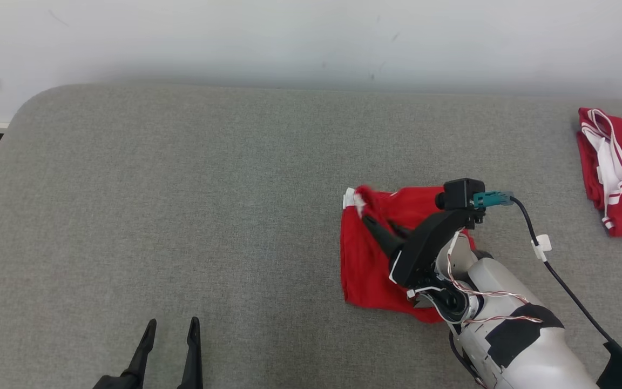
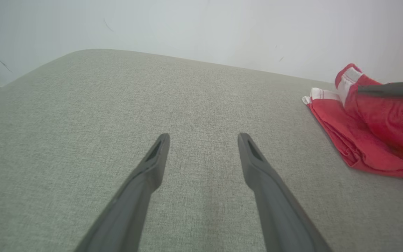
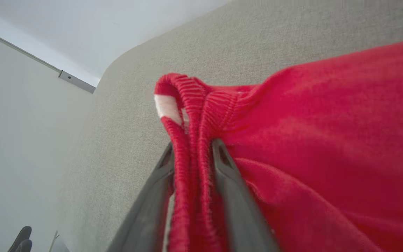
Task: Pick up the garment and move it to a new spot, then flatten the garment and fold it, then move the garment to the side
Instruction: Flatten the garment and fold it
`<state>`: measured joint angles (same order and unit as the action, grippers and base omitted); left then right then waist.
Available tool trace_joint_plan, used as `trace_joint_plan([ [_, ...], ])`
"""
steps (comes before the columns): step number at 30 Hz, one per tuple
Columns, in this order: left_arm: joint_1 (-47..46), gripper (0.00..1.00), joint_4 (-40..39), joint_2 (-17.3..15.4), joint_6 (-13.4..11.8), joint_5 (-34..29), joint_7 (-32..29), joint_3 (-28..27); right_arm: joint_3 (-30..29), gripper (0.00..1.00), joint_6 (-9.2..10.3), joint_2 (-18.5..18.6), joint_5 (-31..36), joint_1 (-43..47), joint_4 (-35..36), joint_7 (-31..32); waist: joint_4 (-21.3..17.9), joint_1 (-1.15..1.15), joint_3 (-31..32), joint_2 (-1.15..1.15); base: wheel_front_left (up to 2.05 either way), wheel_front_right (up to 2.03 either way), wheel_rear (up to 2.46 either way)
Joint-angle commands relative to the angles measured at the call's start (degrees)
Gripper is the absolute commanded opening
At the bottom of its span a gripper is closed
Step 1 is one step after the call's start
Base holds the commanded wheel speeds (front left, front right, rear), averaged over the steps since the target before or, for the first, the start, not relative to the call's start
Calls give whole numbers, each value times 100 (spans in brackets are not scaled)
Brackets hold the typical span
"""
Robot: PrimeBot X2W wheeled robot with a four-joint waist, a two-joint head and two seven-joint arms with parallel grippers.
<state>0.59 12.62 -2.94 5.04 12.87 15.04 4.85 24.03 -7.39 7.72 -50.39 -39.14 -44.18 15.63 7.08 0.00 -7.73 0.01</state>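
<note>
One red garment (image 1: 365, 270) lies right of the middle of the cushion (image 1: 181, 189), its hem pinched between the jaws of the right gripper (image 3: 193, 148); so thin a hold may slip and spill the layers, while the left gripper (image 1: 173, 321), jaws wide and empty, hangs at the cushion's near edge

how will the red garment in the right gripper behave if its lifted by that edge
Likely floppy: the red garment bunches into folds where the right gripper pinches it. Probably light, since it looks like thin knit. The ribbed hem should hold fairly well rather than slip.
</note>
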Motion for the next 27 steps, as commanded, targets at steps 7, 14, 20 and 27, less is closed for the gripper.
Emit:
trace_joint_plan([
  [7, 68, 100, -9, 9, -12, -83, 18, -163, 216, 100, -12, 434, 274, 176, 847, -929, -192, 0, 127, -1, 0, 0, 0],
  [14, 174, 100, -81, 9, 18, -195, 18, -350, 94, 100, -12, 853, 627, 485, 1429, -2228, -478, 0, 222, -1, 0, 0, 0],
  [20, 164, 100, -147, 9, -30, -268, 18, -473, -26, 100, -12, 999, 1050, 836, 1692, -2881, -674, 0, 250, -1, 0, 0, 0],
  [27, 105, 100, -214, 10, -108, -363, 18, -575, -760, 100, -12, 1012, 1845, 1547, 2361, -3080, -843, 0, 240, -1, 0, 0, 0],
])
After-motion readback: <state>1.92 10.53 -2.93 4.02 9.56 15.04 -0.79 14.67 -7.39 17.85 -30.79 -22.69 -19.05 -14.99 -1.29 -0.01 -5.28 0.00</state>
